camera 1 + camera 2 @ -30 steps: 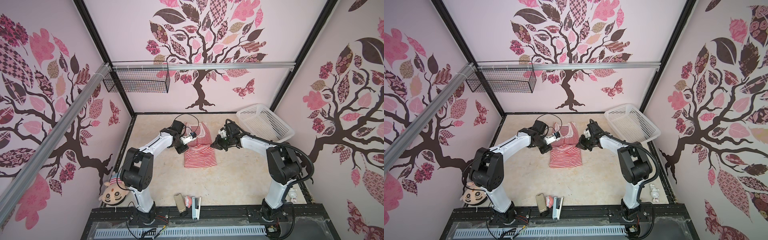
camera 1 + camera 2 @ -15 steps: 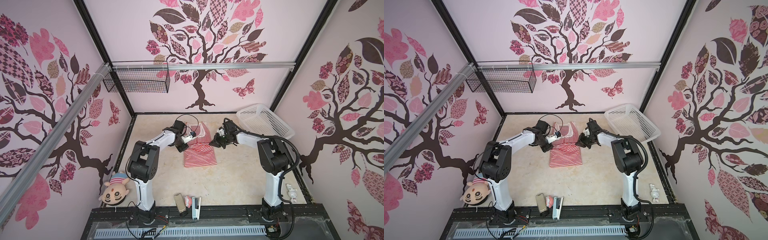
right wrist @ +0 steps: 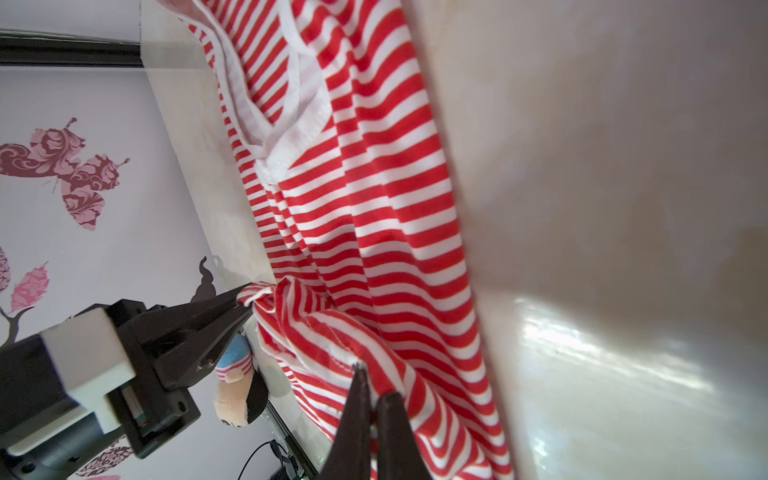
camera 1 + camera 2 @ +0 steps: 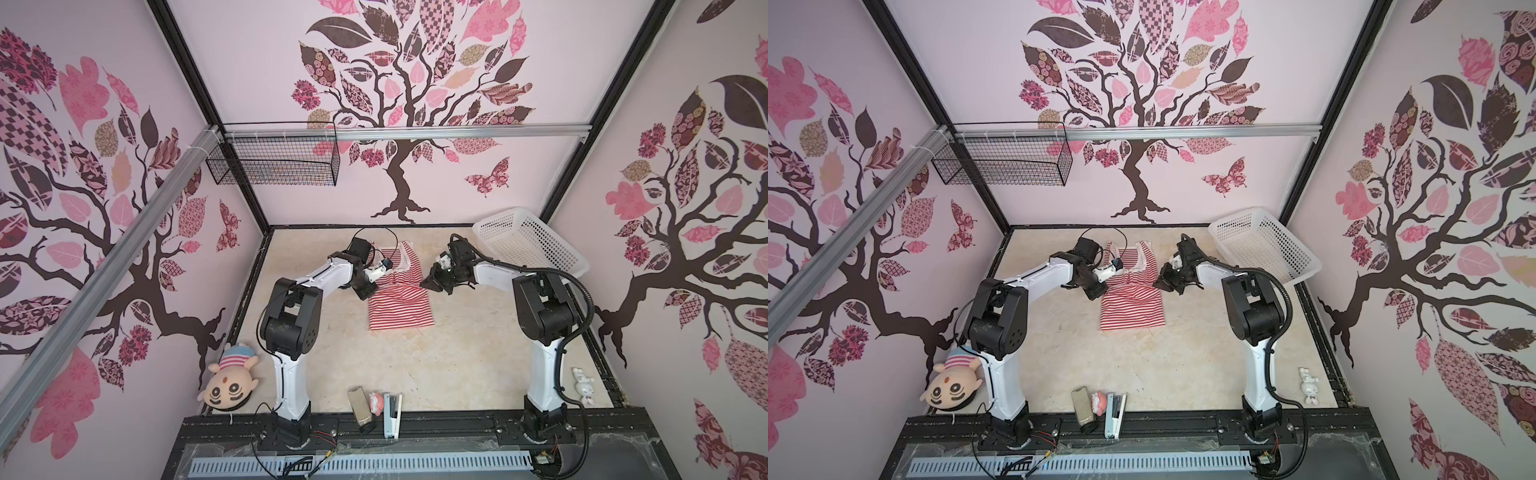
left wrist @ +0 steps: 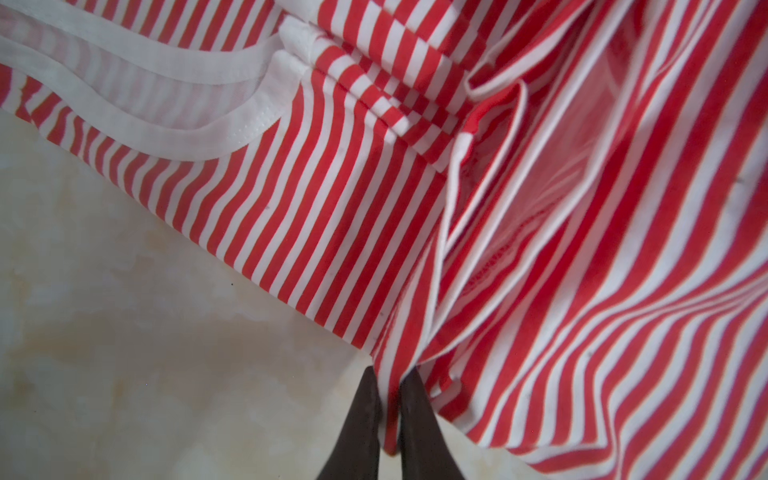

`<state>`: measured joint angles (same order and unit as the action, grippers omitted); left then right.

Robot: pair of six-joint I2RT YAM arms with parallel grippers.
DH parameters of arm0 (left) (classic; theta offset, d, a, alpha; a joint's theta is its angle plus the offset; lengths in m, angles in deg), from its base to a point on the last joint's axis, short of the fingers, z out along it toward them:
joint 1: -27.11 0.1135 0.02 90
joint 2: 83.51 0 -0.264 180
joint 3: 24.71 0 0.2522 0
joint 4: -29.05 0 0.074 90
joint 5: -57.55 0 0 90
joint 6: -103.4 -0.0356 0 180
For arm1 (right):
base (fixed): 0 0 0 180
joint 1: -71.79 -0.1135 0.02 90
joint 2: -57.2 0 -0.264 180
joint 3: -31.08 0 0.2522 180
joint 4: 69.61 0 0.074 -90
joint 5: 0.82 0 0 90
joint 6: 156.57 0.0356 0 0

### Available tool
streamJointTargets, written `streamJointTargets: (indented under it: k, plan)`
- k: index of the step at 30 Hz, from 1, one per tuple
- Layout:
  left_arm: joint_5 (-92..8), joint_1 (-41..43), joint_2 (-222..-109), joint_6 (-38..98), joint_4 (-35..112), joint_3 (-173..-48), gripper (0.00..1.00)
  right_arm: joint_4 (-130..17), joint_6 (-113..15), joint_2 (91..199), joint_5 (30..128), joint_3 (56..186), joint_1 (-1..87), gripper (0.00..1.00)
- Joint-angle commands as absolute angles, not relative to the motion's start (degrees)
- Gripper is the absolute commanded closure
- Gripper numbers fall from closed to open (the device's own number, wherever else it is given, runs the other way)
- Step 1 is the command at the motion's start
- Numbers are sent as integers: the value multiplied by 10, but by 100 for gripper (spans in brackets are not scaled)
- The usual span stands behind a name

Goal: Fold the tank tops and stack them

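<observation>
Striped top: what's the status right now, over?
Left gripper shut on tank top edge. Right gripper shut on opposite edge. White basket apart, not in the way.

One tank top [image 4: 399, 307], thin red-and-white stripes with white trim at neck and armholes, lies at the far middle of the beige counter [image 4: 332, 357]; straps point away, hem faces the near edge; lower half flat; middle bunched into a raised crease across its width.

Striped tank top [image 4: 401, 309] between left gripper [image 4: 367, 295] and right gripper [image 4: 424, 284] on beige table [image 4: 374, 365]
</observation>
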<state>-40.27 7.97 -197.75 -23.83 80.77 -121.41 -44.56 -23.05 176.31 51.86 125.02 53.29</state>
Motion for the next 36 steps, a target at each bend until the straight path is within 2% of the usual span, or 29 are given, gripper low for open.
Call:
streamJointTargets:
  k: [1, 10, 21, 36]
  plan:
    - [-409, 90, -1969, -230, 798, -1231, 89, -445, -228, 1768, 511, 1275, 536, 100]
    - [-442, 100, -1944, -216, 780, -1237, 96, -430, -227, 1754, 508, 1305, 536, 100]
    - [-456, 111, -1942, -188, 717, -1235, 99, -437, -216, 1766, 503, 1336, 542, 100]
    - [-429, 113, -2050, -200, 799, -1322, 90, -414, -213, 1851, 503, 1397, 550, 100]
